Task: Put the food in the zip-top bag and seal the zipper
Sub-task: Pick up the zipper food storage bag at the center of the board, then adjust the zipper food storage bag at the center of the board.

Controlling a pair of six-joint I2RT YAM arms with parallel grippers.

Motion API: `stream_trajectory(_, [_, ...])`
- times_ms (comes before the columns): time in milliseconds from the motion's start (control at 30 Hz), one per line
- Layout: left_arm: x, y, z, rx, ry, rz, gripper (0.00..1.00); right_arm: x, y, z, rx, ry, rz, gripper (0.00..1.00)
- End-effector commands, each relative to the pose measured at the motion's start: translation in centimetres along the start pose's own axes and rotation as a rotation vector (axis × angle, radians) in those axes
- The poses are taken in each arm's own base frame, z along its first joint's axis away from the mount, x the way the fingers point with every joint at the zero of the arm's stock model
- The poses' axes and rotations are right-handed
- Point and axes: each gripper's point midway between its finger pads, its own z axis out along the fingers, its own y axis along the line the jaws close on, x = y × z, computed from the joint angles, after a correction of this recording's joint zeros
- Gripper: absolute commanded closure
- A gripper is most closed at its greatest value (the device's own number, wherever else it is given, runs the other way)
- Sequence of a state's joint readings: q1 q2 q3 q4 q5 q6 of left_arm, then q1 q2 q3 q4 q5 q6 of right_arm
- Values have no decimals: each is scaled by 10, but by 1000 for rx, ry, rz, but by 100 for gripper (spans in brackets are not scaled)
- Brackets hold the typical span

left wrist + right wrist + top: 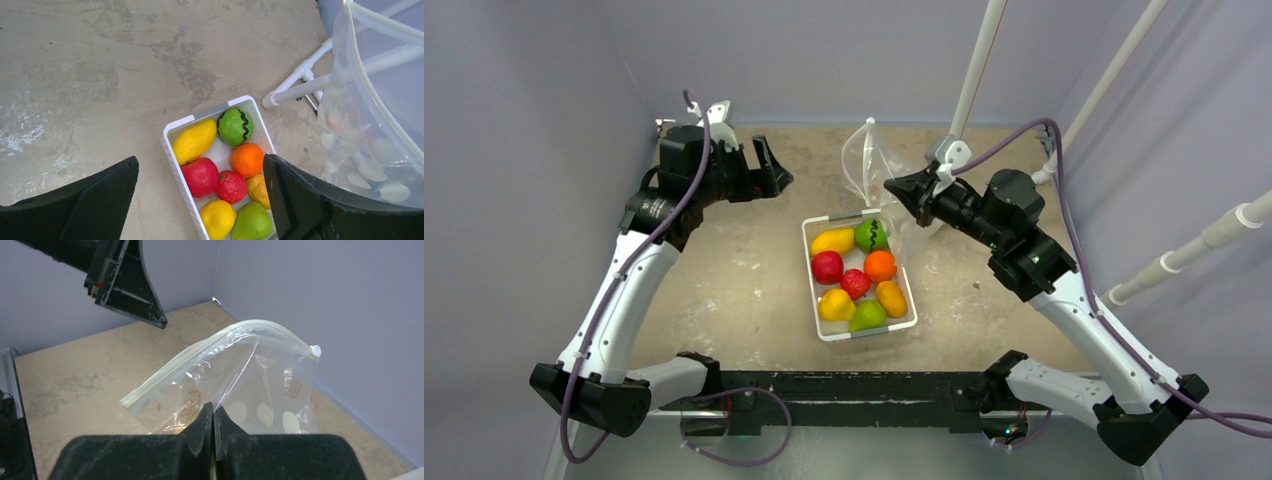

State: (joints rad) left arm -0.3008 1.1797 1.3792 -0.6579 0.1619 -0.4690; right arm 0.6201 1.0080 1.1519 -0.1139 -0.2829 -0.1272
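The food, several glossy toy fruits (pixel 855 284) in yellow, green, red and orange, lies in a white tray (pixel 813 262) at the table's middle. It also shows in the left wrist view (pixel 201 176). My right gripper (pixel 902 190) is shut on the clear zip-top bag (pixel 871 160) and holds it raised just behind the tray. In the right wrist view the shut gripper (pixel 213 412) pinches the bag (pixel 260 380) below its zipper (pixel 200 351), which arches up on top. My left gripper (pixel 759 170) is open and empty, hovering left of the bag; the tray shows between its fingers (pixel 310 200) in the left wrist view.
White pipes (pixel 1124 60) slant up at the back right and show in the left wrist view (pixel 300 85). Purple walls (pixel 544 100) enclose the table on the left, back and right. The arm bases (pixel 844 390) sit along the near edge.
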Motion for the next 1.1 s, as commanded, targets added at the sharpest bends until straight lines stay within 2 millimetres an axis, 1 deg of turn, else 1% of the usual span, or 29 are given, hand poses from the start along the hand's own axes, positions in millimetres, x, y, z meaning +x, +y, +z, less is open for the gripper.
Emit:
stream_trajectory(0, [-31, -19, -12, 147, -47, -52, 7, -23, 7, -8, -54, -103, -170, 100])
stream_trajectory(100, [-34, -25, -13, 209, -31, -82, 8, -21, 7, -10, -58, -98, -213, 100])
stream_trajectory(200, [-34, -38, -14, 285, -11, -113, 10, -15, 16, -11, -120, -88, -279, 100])
stream_trajectory(367, [-37, -57, -18, 392, 13, -152, 10, -9, 17, -14, -131, -80, -346, 100])
stream_trajectory(500, [-36, -68, -22, 455, 30, -192, 12, -7, 24, -17, -159, -92, -390, 100])
stream_trajectory(600, [-32, -76, -26, 514, 41, -237, 13, -5, 25, -15, -167, -93, -400, 100])
stream_trajectory(733, [-25, -77, -24, 530, 68, -279, 14, -7, 36, -14, -215, -122, -429, 100])
stream_trajectory(867, [-19, -85, -22, 564, 94, -315, 15, -7, 39, -9, -221, -127, -441, 100])
stream_trajectory(1000, [-19, -95, -22, 585, 93, -321, 16, -5, 43, -3, -221, -115, -448, 100])
stream_trajectory(1067, [-19, -99, -22, 586, 94, -317, 17, -8, 45, -2, -223, -125, -454, 100])
